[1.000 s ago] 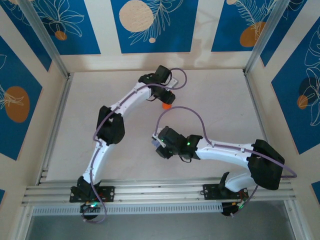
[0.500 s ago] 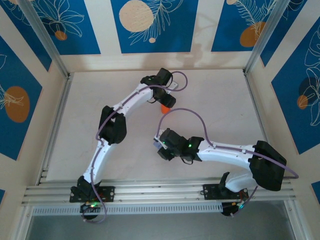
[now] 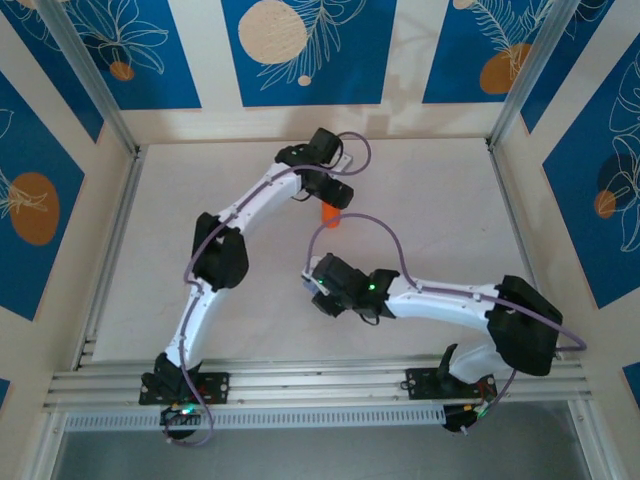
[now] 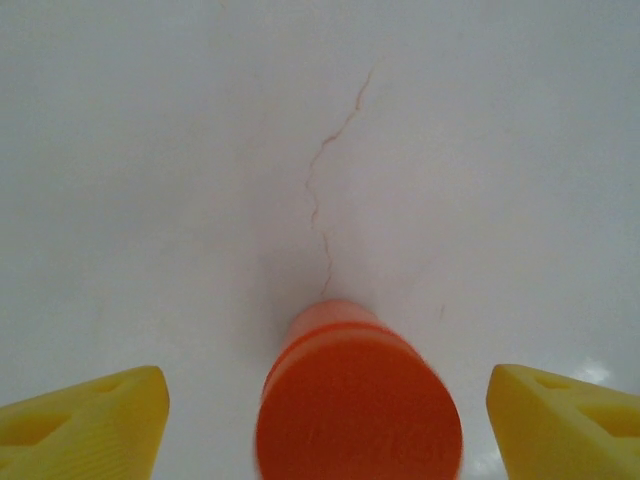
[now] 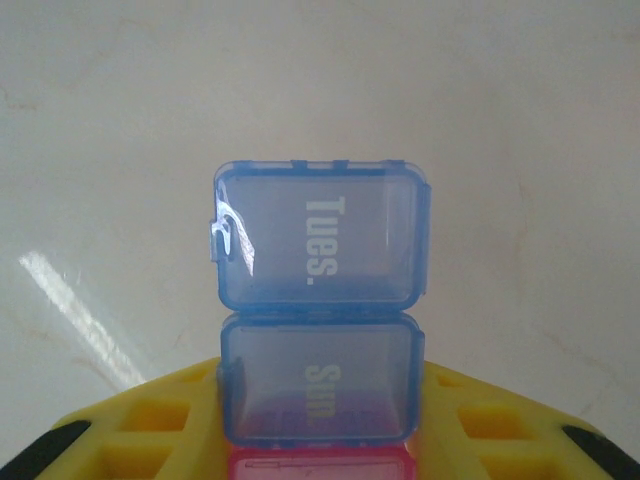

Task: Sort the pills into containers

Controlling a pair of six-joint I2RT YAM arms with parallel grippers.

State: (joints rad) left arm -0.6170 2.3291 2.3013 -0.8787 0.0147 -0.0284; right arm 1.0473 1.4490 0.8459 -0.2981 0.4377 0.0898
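- Top view: the left end effector [image 3: 331,203] hangs over the orange bottle [image 3: 331,214]. The bottle stands on the tabletop [image 3: 440,200], in the far half and near the midline. The right end effector [image 3: 318,288] sits nearer the near edge, apart from the bottle, with the pill organiser [image 3: 314,286] at its tip.
- Left wrist view: the left end effector is open. Its yellow fingers [image 4: 85,430] stand clear of the bottle on both sides. The bottle is capped.
- Right wrist view: the right end effector is closed on the pill organiser. The pink end lies nearest the wrist, and the blue end, marked "Tues.", points away. The two blue lids in view are shut, and their boxes look empty.
- Step in hand, as a judgement: handling the bottle ahead of filling.
- The next move likely calls for drawing the open fingers clear of the bottle and leaving it upright. The organiser should be held steady meanwhile.
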